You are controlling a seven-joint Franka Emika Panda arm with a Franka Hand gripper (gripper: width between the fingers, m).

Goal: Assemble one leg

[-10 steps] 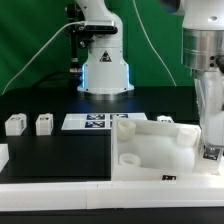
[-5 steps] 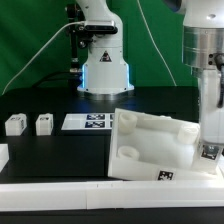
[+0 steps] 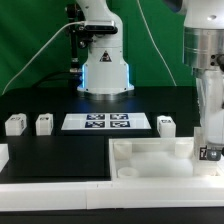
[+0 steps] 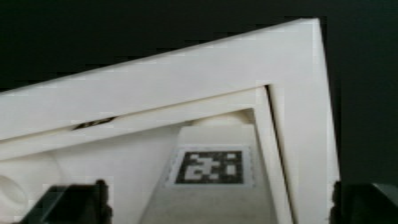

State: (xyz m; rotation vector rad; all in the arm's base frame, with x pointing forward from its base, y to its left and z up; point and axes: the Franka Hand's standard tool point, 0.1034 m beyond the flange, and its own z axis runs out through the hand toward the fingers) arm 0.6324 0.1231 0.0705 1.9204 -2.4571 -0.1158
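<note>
legs, small chunky white plastic blocks with marker tags, sit on the black tabletop at the exterior view's left. rightward, the large white rimmed tray piece lies flat by the fingers, spread and released. positioning seems underway; next, fetch a leg.

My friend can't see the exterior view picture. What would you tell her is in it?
A big white tray-like piece lies flat on a black table, with the robot's hand down at its edge on the exterior view's right. Three small white legs and the marker board sit behind it.
</note>
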